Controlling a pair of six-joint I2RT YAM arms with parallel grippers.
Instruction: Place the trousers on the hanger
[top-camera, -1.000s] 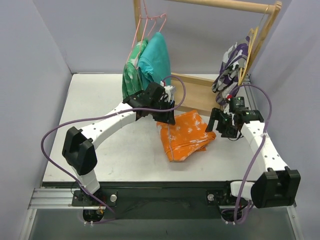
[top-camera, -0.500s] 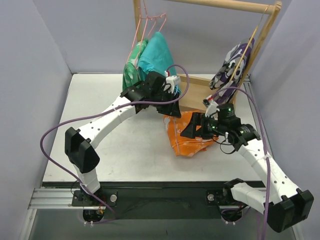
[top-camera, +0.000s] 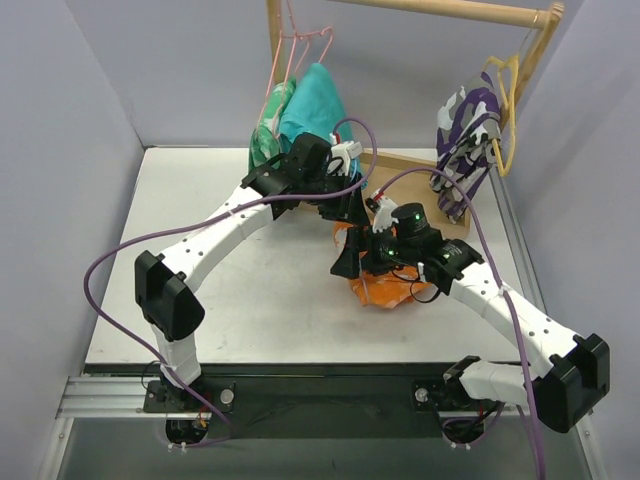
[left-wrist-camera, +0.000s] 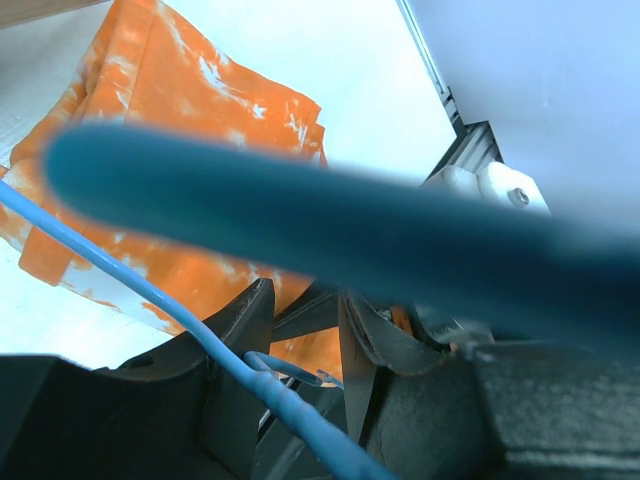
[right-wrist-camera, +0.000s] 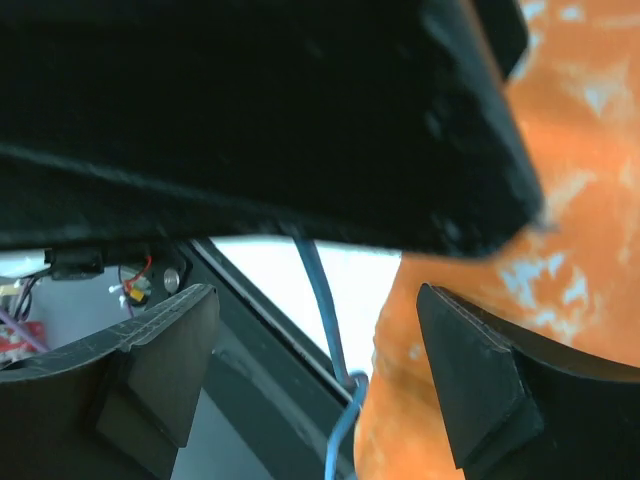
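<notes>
The orange trousers (top-camera: 395, 290) lie bunched on the table, mostly hidden under my right arm. They also show in the left wrist view (left-wrist-camera: 200, 90) and the right wrist view (right-wrist-camera: 570, 200). My left gripper (top-camera: 345, 212) hangs at their far left edge. In its wrist view the gripper (left-wrist-camera: 300, 300) is shut on the thin light-blue hanger (left-wrist-camera: 120, 262), whose wire runs out to the left over the cloth. My right gripper (top-camera: 348, 262) is over the trousers' left edge. In its wrist view the gripper (right-wrist-camera: 318, 300) is open wide, with the hanger wire (right-wrist-camera: 330, 335) between its fingers, untouched.
A wooden rack (top-camera: 450, 8) stands at the back with a wooden board (top-camera: 400, 172) at its foot. A teal garment (top-camera: 305, 115) hangs on pink hangers at the left. A purple-and-white garment (top-camera: 462, 140) hangs on a yellow hanger (top-camera: 505, 110) at the right. The table's front rail (top-camera: 300, 385) is near.
My right arm has swung left from beside the trousers to over them, and its gripper now straddles the hanger wire. My left gripper has shifted slightly farther back. The purple-and-white garment has swung.
</notes>
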